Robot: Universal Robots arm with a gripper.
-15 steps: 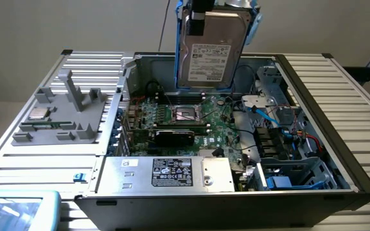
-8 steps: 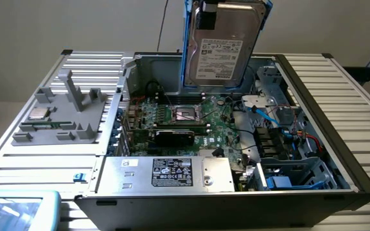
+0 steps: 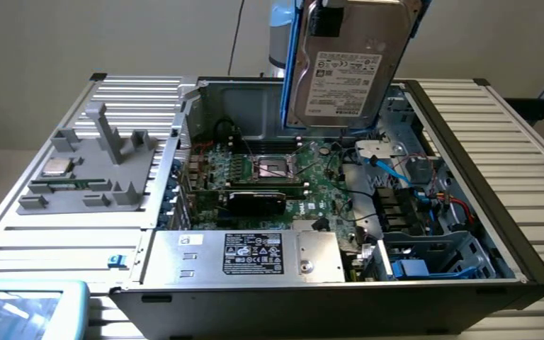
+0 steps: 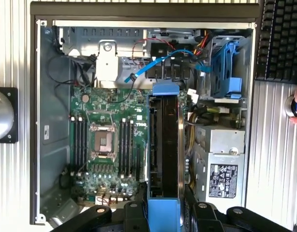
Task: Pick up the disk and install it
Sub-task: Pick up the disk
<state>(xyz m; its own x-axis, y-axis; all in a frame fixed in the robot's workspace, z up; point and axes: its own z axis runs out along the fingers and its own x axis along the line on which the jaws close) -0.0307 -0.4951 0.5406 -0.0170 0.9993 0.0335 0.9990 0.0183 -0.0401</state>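
The end effector pinches the disk upright above the open computer case, which holds a motherboard, power supply and drive cage. The disk's top is cut off.

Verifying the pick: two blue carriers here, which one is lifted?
The one framing the white-labelled disk, held up above the motherboard. The other blue carrier sits in the drive cage.

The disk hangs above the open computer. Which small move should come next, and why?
Probably carry the disk sideways toward the drive cage at the exterior view's right. The jaws hold it upright over the middle of the case, not yet above the cage.
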